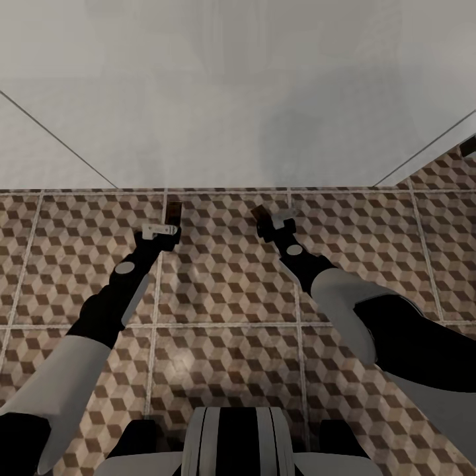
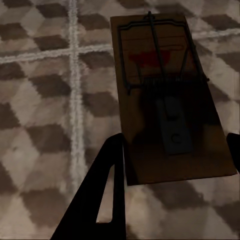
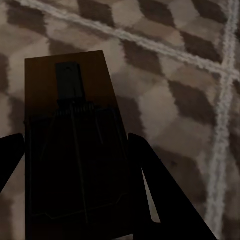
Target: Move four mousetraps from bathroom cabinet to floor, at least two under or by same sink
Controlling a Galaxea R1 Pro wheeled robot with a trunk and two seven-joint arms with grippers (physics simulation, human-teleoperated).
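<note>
- Over the bathroom floor (image 1: 225,291), near a white wall, the left pincer (image 1: 173,228) grips one mousetrap (image 2: 167,100).
- The right pincer (image 1: 268,221) grips another mousetrap (image 3: 75,145).
- Both traps look unplaced; no sink visible.

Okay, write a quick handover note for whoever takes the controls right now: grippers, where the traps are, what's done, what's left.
Left gripper: shut on a small flat brown wooden mousetrap with wire and a red mark.
Right gripper: shut on a second brown wooden mousetrap.
Both are held over the cube-patterned brown, beige and white tiled floor, near the foot of the pale wall.
Done: two traps picked up and carried.
Left: set these two down on the tiles under or beside a sink, then the other two traps must also end up on this floor.
</note>
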